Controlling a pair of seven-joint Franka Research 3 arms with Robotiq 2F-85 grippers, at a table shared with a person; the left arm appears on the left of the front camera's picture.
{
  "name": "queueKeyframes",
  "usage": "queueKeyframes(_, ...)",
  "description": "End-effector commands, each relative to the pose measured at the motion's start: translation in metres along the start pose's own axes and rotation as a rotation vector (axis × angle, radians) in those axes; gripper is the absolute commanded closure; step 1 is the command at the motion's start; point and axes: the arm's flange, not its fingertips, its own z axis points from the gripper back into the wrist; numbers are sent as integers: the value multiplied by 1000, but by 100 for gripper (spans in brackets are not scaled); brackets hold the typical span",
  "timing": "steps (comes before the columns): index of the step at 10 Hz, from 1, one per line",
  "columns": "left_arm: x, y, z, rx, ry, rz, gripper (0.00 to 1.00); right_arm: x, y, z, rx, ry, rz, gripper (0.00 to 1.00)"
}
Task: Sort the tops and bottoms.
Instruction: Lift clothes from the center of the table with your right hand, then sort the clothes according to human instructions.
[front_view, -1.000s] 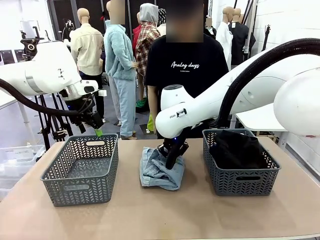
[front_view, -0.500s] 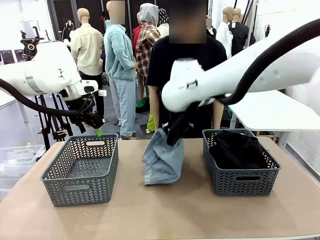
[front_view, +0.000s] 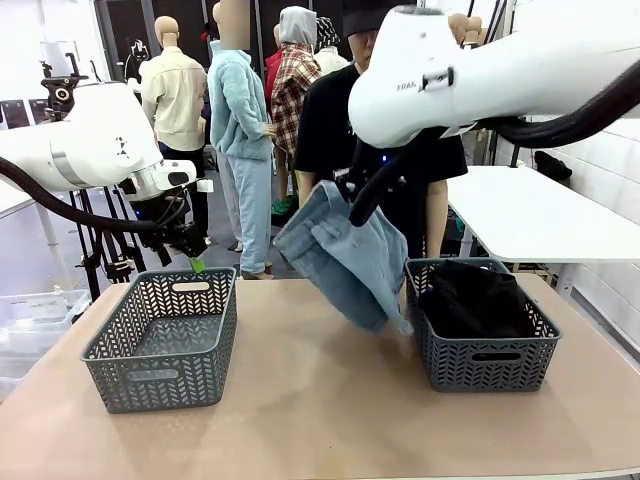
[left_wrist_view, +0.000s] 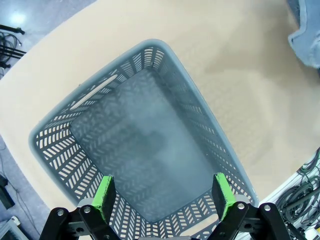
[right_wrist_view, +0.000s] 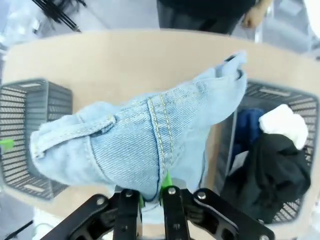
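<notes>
The right gripper (right_wrist_view: 150, 192), clamped on the pale denim bottoms (front_view: 345, 250), holds them aloft; next, carry them to a basket (front_view: 165, 340).

Two grey baskets sit on a tan table (front_view: 320, 410). The left basket (front_view: 165, 335) has holes in its walls and a handle slot on its far side. The right basket (front_view: 485, 365) stands well apart from it. A person in a black shirt (front_view: 325, 125) stands behind the table
</notes>
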Motion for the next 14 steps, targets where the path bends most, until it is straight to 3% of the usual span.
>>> queueKeyframes(1,0,1,1,-9,-6,6,0,-12,2,13,58,-84,47,100)
queueKeyframes(14,0,1,1,-9,-6,6,0,-6,14,26,32,-69,36,100)
